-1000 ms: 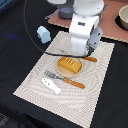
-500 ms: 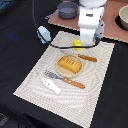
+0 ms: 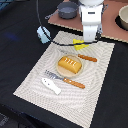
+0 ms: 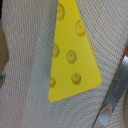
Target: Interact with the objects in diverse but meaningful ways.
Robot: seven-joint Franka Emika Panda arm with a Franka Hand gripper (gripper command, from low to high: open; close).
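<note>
The yellow holed cheese wedge lies flat on the woven placemat near its far edge. It fills the middle of the wrist view. My gripper hangs just above and beside the wedge, and its fingers show in the exterior view. The golden-brown scored bread loaf sits on a small plate at the mat's middle. The white fish-shaped piece lies near the mat's front corner. The pale blue rounded-top block stands off the mat at the exterior view's left.
A brown-handled knife lies beyond the bread, and its blade shows in the wrist view. A brown-handled fork lies in front of the bread. A grey bowl and another bowl stand on a brown board at the back.
The arm has moved back and slightly down from over the mat's far part. The cheese wedge, hidden by the gripper before, now shows on the mat beside it.
</note>
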